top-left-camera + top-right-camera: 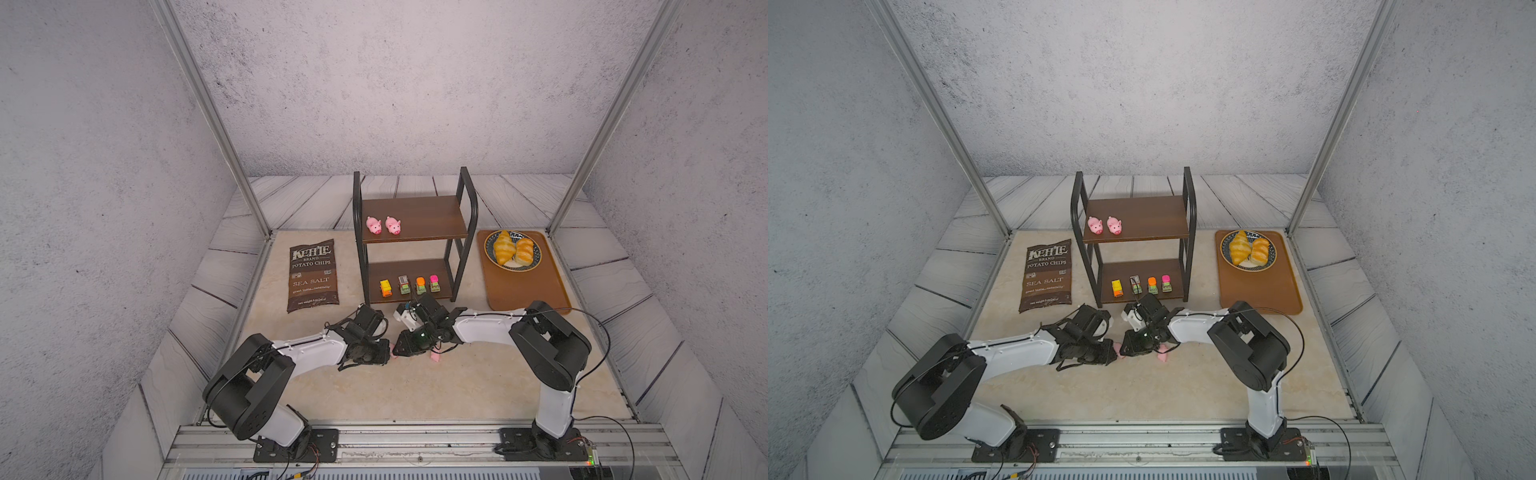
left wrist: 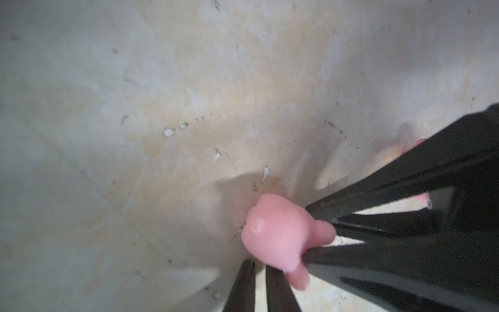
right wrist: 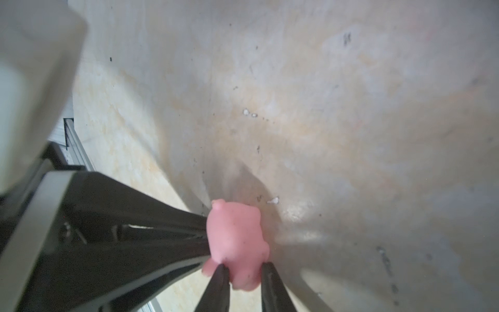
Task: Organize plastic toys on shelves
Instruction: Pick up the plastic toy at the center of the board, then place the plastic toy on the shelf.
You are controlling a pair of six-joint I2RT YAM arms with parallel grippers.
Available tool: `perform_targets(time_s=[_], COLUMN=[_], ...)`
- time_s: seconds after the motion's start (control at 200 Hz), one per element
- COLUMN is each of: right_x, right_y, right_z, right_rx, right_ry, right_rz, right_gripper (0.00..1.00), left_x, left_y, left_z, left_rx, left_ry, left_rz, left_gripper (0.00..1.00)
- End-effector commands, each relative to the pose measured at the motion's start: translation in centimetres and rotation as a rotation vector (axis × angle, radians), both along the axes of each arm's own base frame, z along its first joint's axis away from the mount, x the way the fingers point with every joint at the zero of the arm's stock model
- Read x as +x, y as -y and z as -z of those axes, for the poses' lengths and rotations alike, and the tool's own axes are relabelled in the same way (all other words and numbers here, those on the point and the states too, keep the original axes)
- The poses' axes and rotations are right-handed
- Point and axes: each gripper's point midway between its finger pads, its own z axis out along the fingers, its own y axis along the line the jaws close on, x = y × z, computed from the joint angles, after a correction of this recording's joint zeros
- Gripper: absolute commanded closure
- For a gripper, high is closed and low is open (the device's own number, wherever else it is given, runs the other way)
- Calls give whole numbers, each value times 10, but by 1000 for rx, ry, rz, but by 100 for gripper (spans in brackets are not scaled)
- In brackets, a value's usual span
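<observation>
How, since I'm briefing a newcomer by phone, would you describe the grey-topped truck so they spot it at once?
Find the two-tier shelf rack between the Kettle chip bag and the croissant tray. On its lower board stand four tiny trucks in a row. The grey-topped truck is second from the left, between the yellow-topped truck and the orange-topped truck, the only dull-coloured one.

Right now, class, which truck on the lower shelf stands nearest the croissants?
The pink-topped truck ends the row on that side, beyond the yellow truck, grey truck and orange truck.
</observation>
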Motion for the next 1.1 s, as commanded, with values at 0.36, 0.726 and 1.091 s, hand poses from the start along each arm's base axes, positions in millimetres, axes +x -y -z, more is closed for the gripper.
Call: perform_targets(time_s=[0.36,0.726,1.091], right_x=[-1,1,30], right_y=[15,47,67], right_z=[-29,-142,-283], right_rx=[23,81,248], right_ry=[71,262,494], right_rz=[46,44,112], right_gripper=[100,100,100], left_x=[2,9,8], left_y=[-33,-62,-72], left_z=[-26,-89,-99], left_rx=[121,109,107], left_ry=[98,298,341], left_rz=[-46,-155,-188], left_gripper=[64,54,51])
